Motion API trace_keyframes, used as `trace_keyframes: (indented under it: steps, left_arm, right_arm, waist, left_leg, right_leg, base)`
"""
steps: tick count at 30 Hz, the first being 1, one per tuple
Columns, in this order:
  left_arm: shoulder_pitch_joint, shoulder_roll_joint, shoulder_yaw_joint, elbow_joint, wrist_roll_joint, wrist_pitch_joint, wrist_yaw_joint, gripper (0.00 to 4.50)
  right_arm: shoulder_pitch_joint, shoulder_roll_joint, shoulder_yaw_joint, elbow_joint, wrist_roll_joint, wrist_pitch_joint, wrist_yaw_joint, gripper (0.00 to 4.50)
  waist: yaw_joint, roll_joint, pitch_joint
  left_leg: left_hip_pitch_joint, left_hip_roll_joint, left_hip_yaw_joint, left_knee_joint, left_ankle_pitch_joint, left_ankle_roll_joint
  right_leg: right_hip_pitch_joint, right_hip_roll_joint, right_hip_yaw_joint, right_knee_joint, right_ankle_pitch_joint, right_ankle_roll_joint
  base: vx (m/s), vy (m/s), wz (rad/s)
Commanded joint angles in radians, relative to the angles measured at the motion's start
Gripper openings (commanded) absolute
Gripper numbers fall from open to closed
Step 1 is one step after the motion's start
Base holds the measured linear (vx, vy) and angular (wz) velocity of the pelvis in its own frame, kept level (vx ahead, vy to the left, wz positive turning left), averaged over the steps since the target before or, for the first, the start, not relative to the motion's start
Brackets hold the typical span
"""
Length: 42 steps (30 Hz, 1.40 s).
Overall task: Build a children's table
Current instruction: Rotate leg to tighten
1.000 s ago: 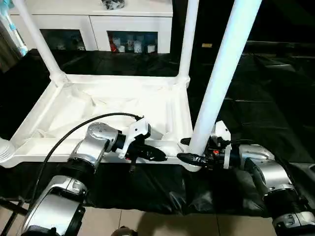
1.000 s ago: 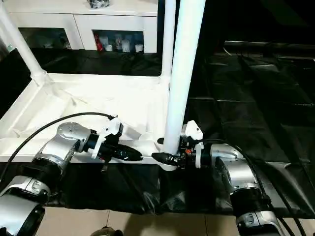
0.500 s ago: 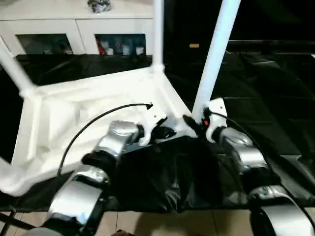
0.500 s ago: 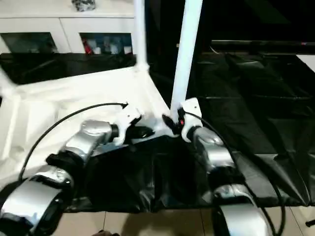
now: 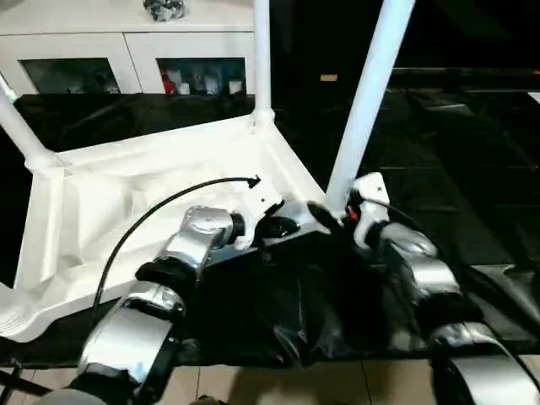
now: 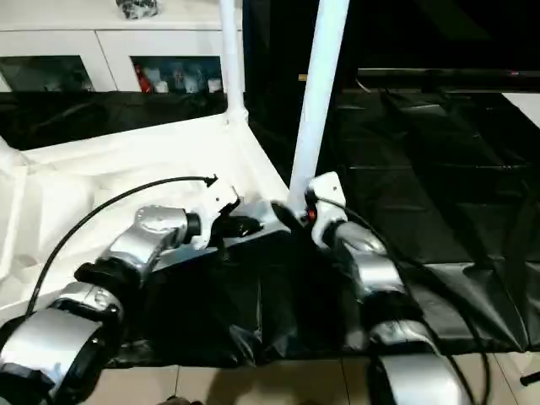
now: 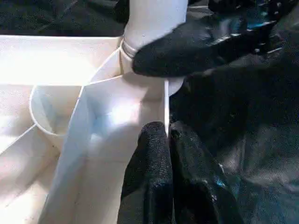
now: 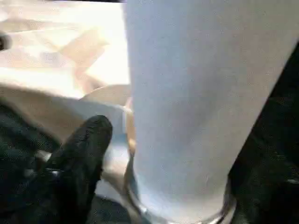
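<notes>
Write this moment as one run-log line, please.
left gripper: shut on tabletop rim | right gripper: around near-corner leg base | tabletop: upside down on black sheet

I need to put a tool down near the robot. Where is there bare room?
The black sheet right of the near leg is bare. The near corner is crowded: both grippers, left and right, meet there at the tabletop rim.

Silver forearms (image 5: pixel 198 245), white wrist housings, black fingers (image 7: pixel 154 177), black cable (image 5: pixel 160 215)
</notes>
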<state>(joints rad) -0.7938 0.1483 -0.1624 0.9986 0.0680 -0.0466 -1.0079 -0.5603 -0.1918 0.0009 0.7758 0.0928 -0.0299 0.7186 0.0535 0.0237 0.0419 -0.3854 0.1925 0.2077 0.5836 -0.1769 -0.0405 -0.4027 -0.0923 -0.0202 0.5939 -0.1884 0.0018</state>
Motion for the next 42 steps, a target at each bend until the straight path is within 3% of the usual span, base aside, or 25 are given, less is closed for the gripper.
trace_keyframes:
  steps: [1, 5, 9, 13, 18, 19, 23, 25, 34, 42]
  left_arm:
    - [-0.006, -0.026, -0.016, -0.056, -0.043, -0.038, -0.054, 0.0]
    - [0.038, 0.029, -0.044, -0.141, -0.08, -0.023, -0.247, 0.0]
    - [0.054, 0.049, -0.049, -0.168, -0.088, -0.012, -0.304, 0.0]
    - [0.085, 0.075, -0.061, -0.232, -0.107, 0.027, -0.391, 0.0]
    - [0.104, 0.085, -0.069, -0.269, -0.116, 0.05, -0.419, 0.0]
    - [0.107, 0.085, -0.069, -0.275, -0.116, 0.053, -0.421, 0.0]
    - [0.11, 0.083, -0.064, -0.279, -0.111, 0.053, -0.411, 0.0]
    - [0.111, 0.083, -0.061, -0.284, -0.108, 0.058, -0.404, 0.0]
    - [0.118, 0.086, -0.057, -0.298, -0.105, 0.071, -0.383, 0.0]
    - [0.117, 0.081, -0.05, -0.289, -0.099, 0.064, -0.347, 0.0]
  right_arm:
    - [0.043, 0.045, 0.115, -0.001, 0.011, 0.039, 0.143, 4.0]
    - [0.118, -0.036, 0.15, -0.175, 0.102, 0.101, 0.393, 4.0]
    - [0.141, -0.066, 0.166, -0.223, 0.114, 0.12, 0.46, 4.0]
    - [0.175, -0.113, 0.192, -0.3, 0.144, 0.189, 0.566, 4.0]
    - [0.189, -0.133, 0.212, -0.335, 0.148, 0.234, 0.599, 4.0]
    - [0.191, -0.136, 0.216, -0.342, 0.146, 0.249, 0.605, 3.77]
    - [0.193, -0.134, 0.22, -0.345, 0.138, 0.253, 0.601, 3.64]
    - [0.195, -0.133, 0.223, -0.35, 0.135, 0.259, 0.597, 3.3]
    - [0.204, -0.129, 0.227, -0.368, 0.136, 0.28, 0.592, 2.75]
    - [0.211, -0.124, 0.228, -0.372, 0.135, 0.283, 0.584, 2.7]
  waist:
    - [0.014, -0.009, -0.06]
    - [0.025, -0.008, -0.057]
    - [0.041, -0.006, -0.054]
    - [0.044, -0.01, -0.054]
    - [0.049, -0.009, -0.056]
    - [0.049, -0.009, -0.055]
    - [0.051, -0.01, -0.055]
    - [0.052, -0.01, -0.055]
    - [0.056, -0.009, -0.056]
    - [0.057, -0.009, -0.055]
  left_leg:
    - [0.018, 0.036, -0.015, -0.064, -0.183, 0.09]
    - [0.02, 0.043, -0.016, -0.068, -0.215, 0.096]
    - [0.029, 0.046, -0.015, -0.074, -0.262, 0.062]
    - [0.025, 0.046, -0.016, -0.078, -0.257, 0.05]
    - [0.023, 0.043, -0.016, -0.073, -0.217, 0.059]
    - [0.023, 0.043, -0.016, -0.074, -0.217, 0.058]
    - [0.024, 0.043, -0.016, -0.075, -0.226, 0.046]
    - [0.024, 0.043, -0.017, -0.075, -0.231, 0.042]
    - [0.025, 0.042, -0.016, -0.073, -0.218, 0.042]
    - [0.026, 0.042, -0.017, -0.075, -0.235, 0.033]
  right_leg:
    - [0.047, -0.045, 0.013, -0.053, -0.03, -0.274]
    - [0.044, -0.047, 0.014, -0.058, -0.089, -0.275]
    - [0.035, -0.047, 0.017, -0.063, -0.156, -0.269]
    - [0.037, -0.047, 0.018, -0.061, -0.153, -0.255]
    - [0.037, -0.049, 0.017, -0.057, -0.123, -0.257]
    - [0.037, -0.049, 0.017, -0.058, -0.13, -0.255]
    - [0.036, -0.05, 0.018, -0.061, -0.161, -0.247]
    - [0.036, -0.05, 0.018, -0.061, -0.168, -0.243]
    - [0.036, -0.049, 0.017, -0.059, -0.142, -0.244]
    - [0.036, -0.049, 0.018, -0.062, -0.178, -0.235]
  base:
    - [0.0, 0.0, 0.0]
    - [0.0, 0.0, 0.0]
    - [0.0, 0.0, 0.0]
    - [0.0, 0.0, 0.0]
    - [0.0, 0.0, 0.0]
    - [0.0, 0.0, 0.0]
    - [0.0, 0.0, 0.0]
    - [0.0, 0.0, 0.0]
    - [0.0, 0.0, 0.0]
    - [0.0, 0.0, 0.0]
